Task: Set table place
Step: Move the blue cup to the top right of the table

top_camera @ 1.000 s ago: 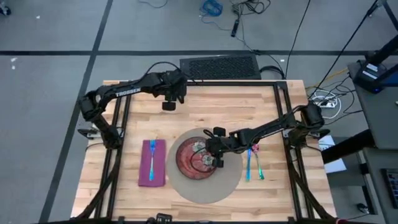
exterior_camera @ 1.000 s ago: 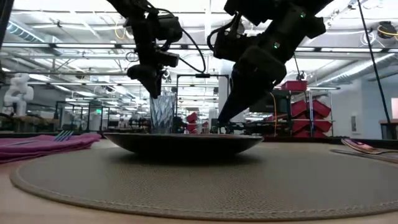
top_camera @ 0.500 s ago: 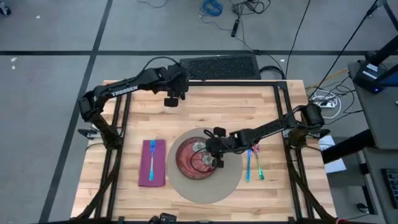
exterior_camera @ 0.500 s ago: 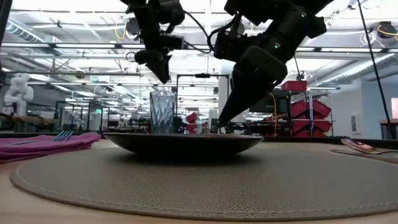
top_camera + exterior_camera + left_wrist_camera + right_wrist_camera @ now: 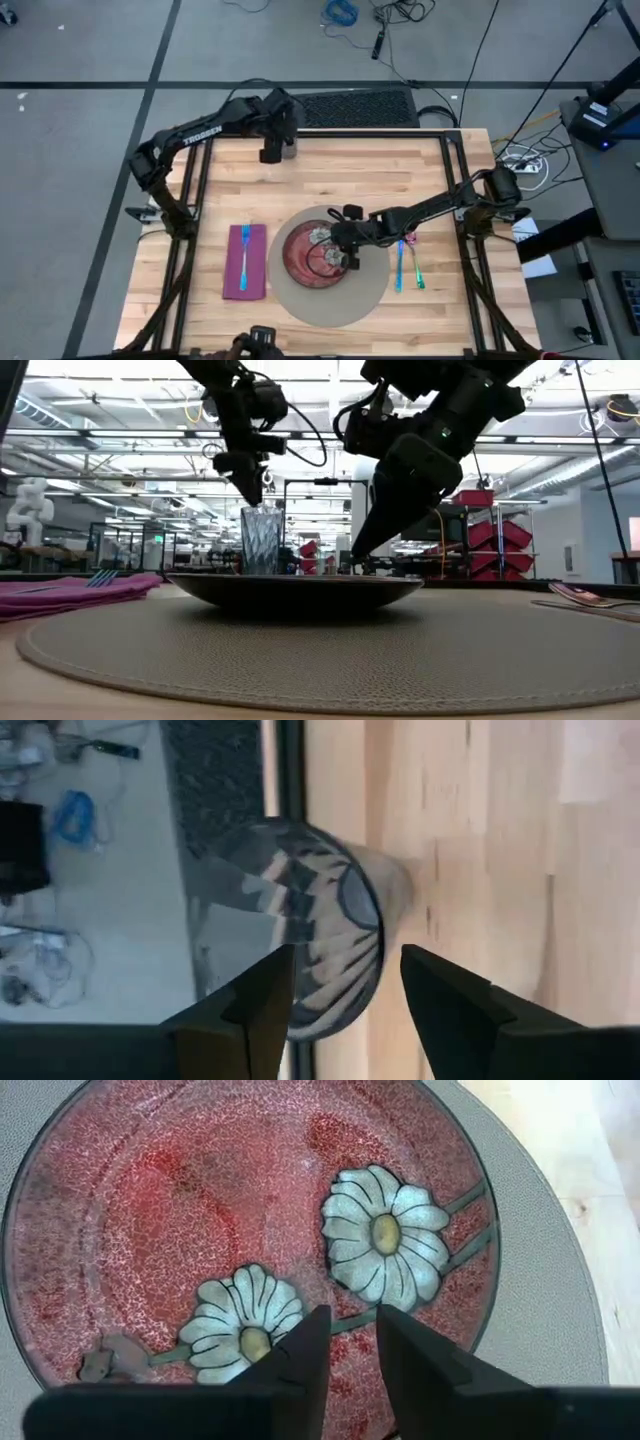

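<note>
A clear ribbed glass (image 5: 300,920) stands upright on its base near the table's (image 5: 400,170) far edge. My left gripper (image 5: 345,965) hangs open just above the glass (image 5: 261,540), fingers pointing down, touching nothing. A red plate with white daisies (image 5: 200,1210) lies on a round beige mat (image 5: 365,295) at the table's middle. My right gripper (image 5: 354,1320) hovers over the plate's right half (image 5: 310,262), with only a narrow gap between its fingers and nothing between them.
Left of the mat lies a purple napkin (image 5: 246,285) with a blue fork (image 5: 243,250) on top. Two colourful utensils (image 5: 407,265) lie side by side right of the mat. A black rail frame (image 5: 455,160) runs round the table.
My left gripper has risen off the glass's rim and shifted a little toward the table's far edge. The glass stands where it was.
</note>
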